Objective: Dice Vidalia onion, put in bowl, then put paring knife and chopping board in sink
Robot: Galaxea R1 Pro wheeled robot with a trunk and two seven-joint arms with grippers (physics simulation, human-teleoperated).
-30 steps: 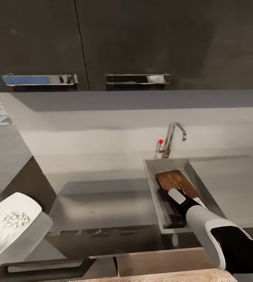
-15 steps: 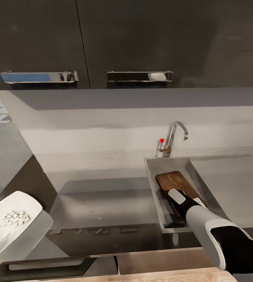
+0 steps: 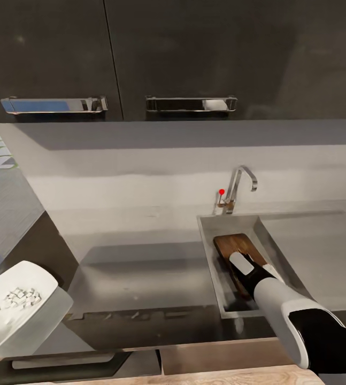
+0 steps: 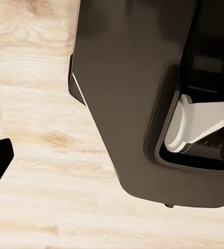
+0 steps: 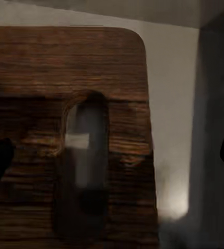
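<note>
**Board down in the sink, right arm reaching into the basin**

Over the sink (image 3: 211, 251) we see our right arm stretched down into the steel basin, w/ the chopping board (image 3: 236, 247) lying inside it, its far end toward the tap (image 3: 238, 187) (angular, red dot beside its base). From the right wrist view the board (image 5: 65, 104) sits close below the cam, its slot-shaped handle hole (image 5: 86, 166) plain in the dark wood grain, steel sink wall beside it. Two dark finger tips of the right gripper (image 5: 112, 155) show at opposite edges of that view, well apart, so its jaws stand wide and hold nothing.

Countertop (image 3: 140, 272) is glossy grey, running long in front of a pale backsplash, w/ a flat steel drainboard (image 3: 317, 251) on the right of the basin. Dark upper cabinets (image 3: 194, 53) carry two chrome handles. At lower left the white bowl (image 3: 12, 315) holds small pale diced bits (image 3: 15, 299).

Left wrist view gives light wood floor (image 4: 28, 155) and a dark part of our own body; left gripper state we can't tell.
</note>
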